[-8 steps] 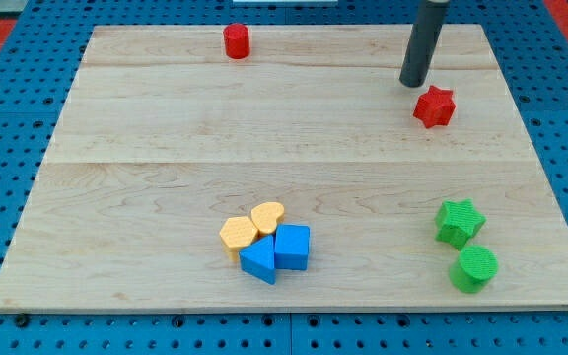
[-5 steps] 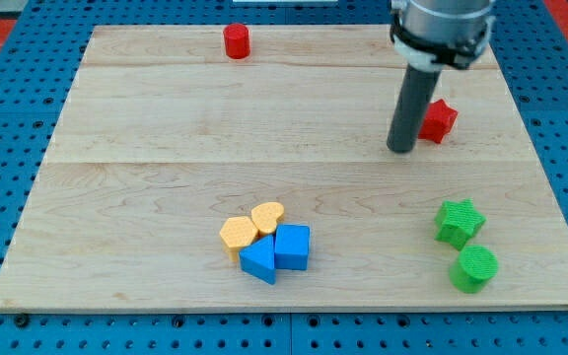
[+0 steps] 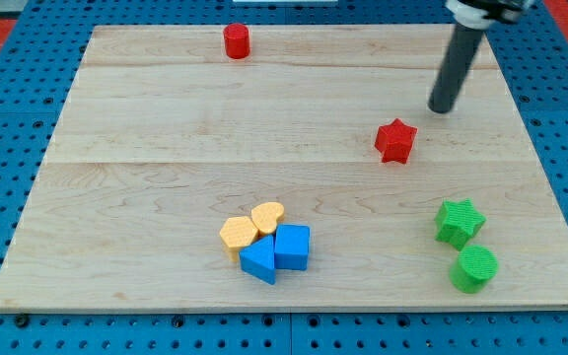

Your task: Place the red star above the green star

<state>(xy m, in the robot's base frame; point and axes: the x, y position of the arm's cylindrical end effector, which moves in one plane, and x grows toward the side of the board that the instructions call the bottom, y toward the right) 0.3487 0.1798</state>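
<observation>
My tip (image 3: pixel 443 108) is seen set down on the wooden board (image 3: pixel 146 128) in the upper right part of the view, at the lower end of a dark rod that slants up toward the view's top right. Nothing is touched by it: bare wood lies all around the tip, and no jaws are carried by the rod, so nothing is pinched or held. The red star (image 3: pixel 395 141) is found down and to the view's left of the tip, near it but clearly apart. The green star (image 3: pixel 459 221) is placed lower on the board, toward the view's right, well below the red star and somewhat to its right. A green cylinder (image 3: pixel 474 267) is set just below the green star, close beside it; whether the two touch cannot be told. A red cylinder (image 3: pixel 236 41) is seen alone near the board's top edge, left of centre. Near the bottom centre, four blocks are bunched together: a yellow hexagon (image 3: pixel 237 233), a yellow heart-like block (image 3: pixel 267 216), a blue triangle (image 3: pixel 258 259) and a blue cube (image 3: pixel 292 247).
</observation>
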